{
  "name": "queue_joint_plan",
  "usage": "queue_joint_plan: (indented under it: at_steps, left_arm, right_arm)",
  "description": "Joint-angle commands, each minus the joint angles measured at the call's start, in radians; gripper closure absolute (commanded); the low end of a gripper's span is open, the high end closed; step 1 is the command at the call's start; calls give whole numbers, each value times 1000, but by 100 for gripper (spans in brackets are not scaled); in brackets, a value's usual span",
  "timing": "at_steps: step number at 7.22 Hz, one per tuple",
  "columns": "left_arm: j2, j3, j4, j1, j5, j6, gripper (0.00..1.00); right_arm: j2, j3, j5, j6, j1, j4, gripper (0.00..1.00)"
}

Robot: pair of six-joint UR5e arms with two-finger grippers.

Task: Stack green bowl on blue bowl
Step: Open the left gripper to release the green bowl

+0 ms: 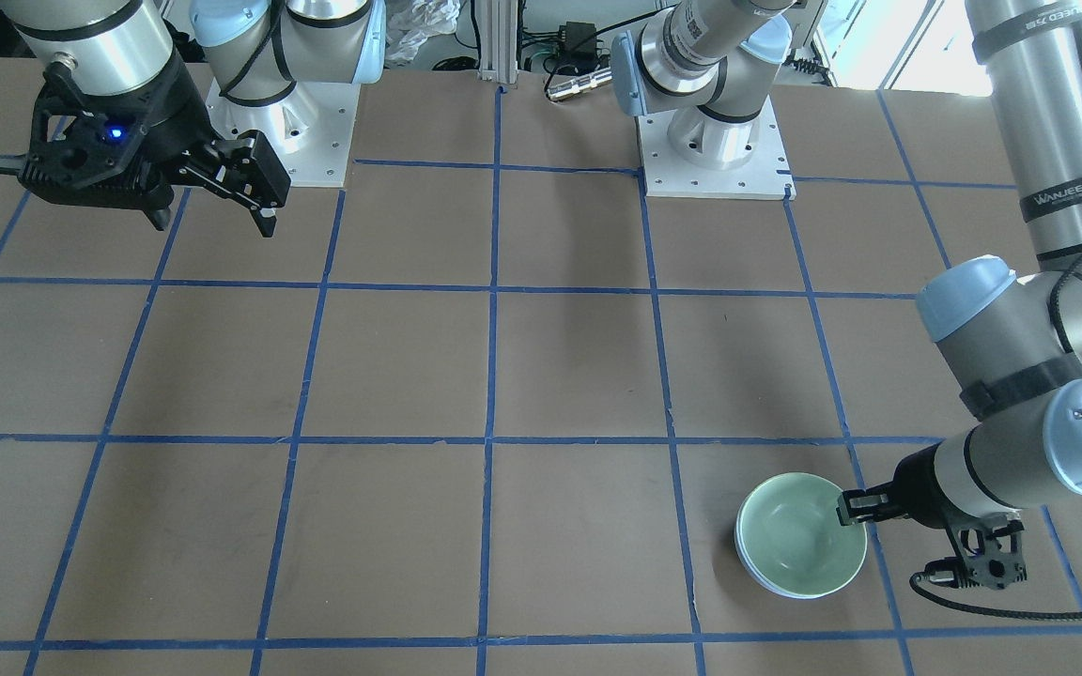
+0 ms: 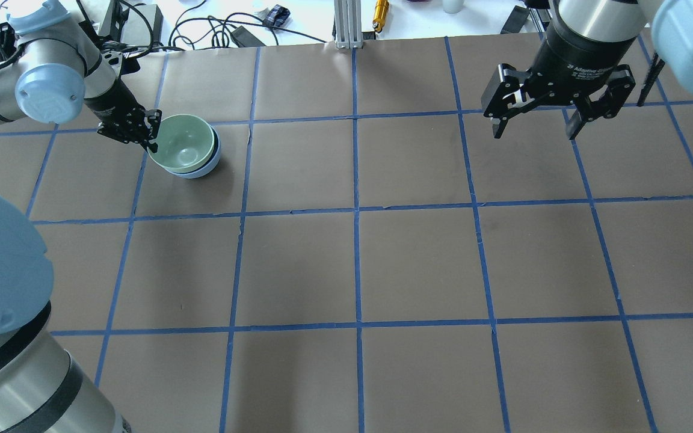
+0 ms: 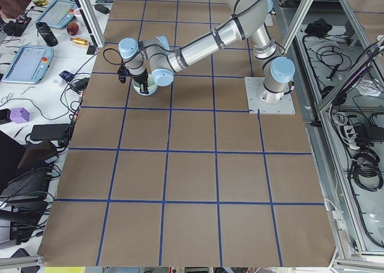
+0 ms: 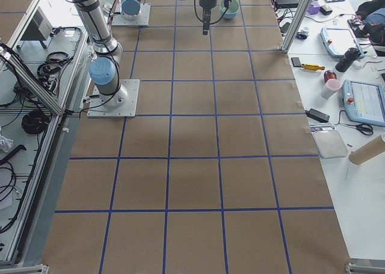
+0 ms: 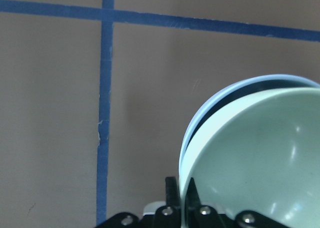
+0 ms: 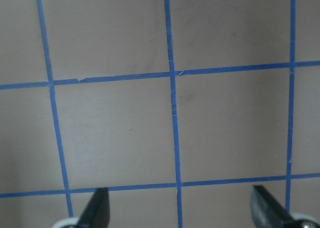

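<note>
Closest to the left wrist camera, the left gripper [image 5: 183, 194] has its two black fingers [image 5: 172, 193] nearly together. One finger sits inside and one outside the rim of the green bowl [image 5: 260, 158], pinching that thin edge. You find the green bowl sitting inside the blue bowl [image 2: 213, 162], whose pale rim shows as a crescent around it; the green one looks slightly off-centre. The pair stands at the far left of the brown table [image 2: 352, 264], which is gridded with blue tape [image 2: 355, 209]. The right gripper [image 2: 534, 133] hangs wide open and empty over the far right, well apart from the bowls.

Expect both bowls to be rigid, light and glossy. They are probably glazed, so likely slippery and liable to chip if knocked together. The rim looks like the only sensible hold: one finger in, one out, as here. A gentle release should let the green bowl settle.

Readable writing: a strap [image 1: 1072, 195] on the left arm says "WANJEED". Printing on the right gripper reads "2F Adaptive", the rest unclear. The bowls carry no markings you can see.
</note>
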Motion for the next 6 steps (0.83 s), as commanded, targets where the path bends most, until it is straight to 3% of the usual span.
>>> queue_joint_plan:
  at_steps: [1, 3, 4, 6]
  left_arm:
    - [40, 4, -10, -8, -1, -8, 15]
    - [116, 2, -53, -92, 57, -52, 9]
    - [167, 2, -65, -146, 67, -98, 0]
    - [294, -2, -192, -206, 59, -195, 0]
  right_arm:
    - [0, 0, 0, 0, 0, 0, 0]
    - [0, 0, 0, 0, 0, 0, 0]
    - [0, 0, 0, 0, 0, 0, 0]
    - [0, 0, 0, 0, 0, -1, 0]
